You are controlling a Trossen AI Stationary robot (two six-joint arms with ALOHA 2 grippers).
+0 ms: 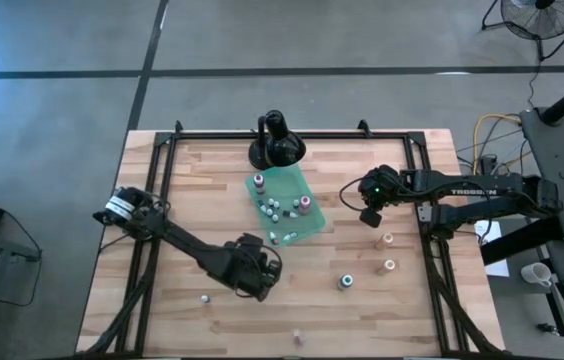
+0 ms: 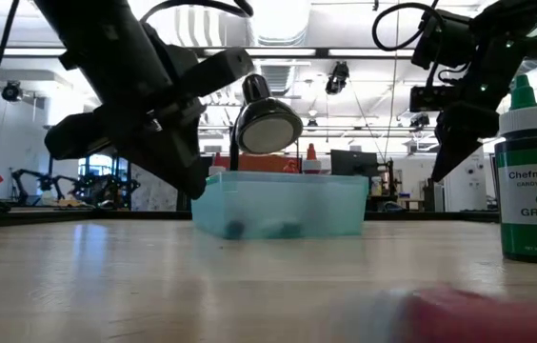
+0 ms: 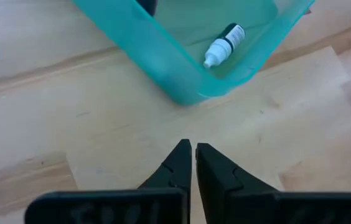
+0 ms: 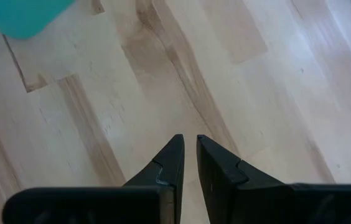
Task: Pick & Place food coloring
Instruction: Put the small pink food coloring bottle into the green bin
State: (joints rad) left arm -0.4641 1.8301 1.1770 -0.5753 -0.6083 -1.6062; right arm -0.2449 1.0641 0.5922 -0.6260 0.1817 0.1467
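The translucent teal tray [image 1: 302,228] lies mid-table with several small dropper bottles [image 1: 275,208] inside; one white-capped bottle [image 3: 224,45] lies near its corner. Loose bottles stand on the wood: a green one [image 1: 345,282], which looms large in the low view [image 2: 532,181], two pale ones [image 1: 389,265] to the right, one [image 1: 204,298] toward the near left and one [image 1: 297,338] at the near edge. My left gripper [image 1: 270,266] hovers shut and empty just near of the tray [image 3: 182,81]. My right gripper [image 1: 371,220] hangs shut and empty right of the tray, over bare wood.
A black desk lamp [image 1: 277,148] sits behind the tray at the far edge. A black frame rail [image 1: 162,160] runs around the table. A blurred red thing [image 2: 478,314] lies close to the low camera. Bare wood stretches between the tray and the loose bottles.
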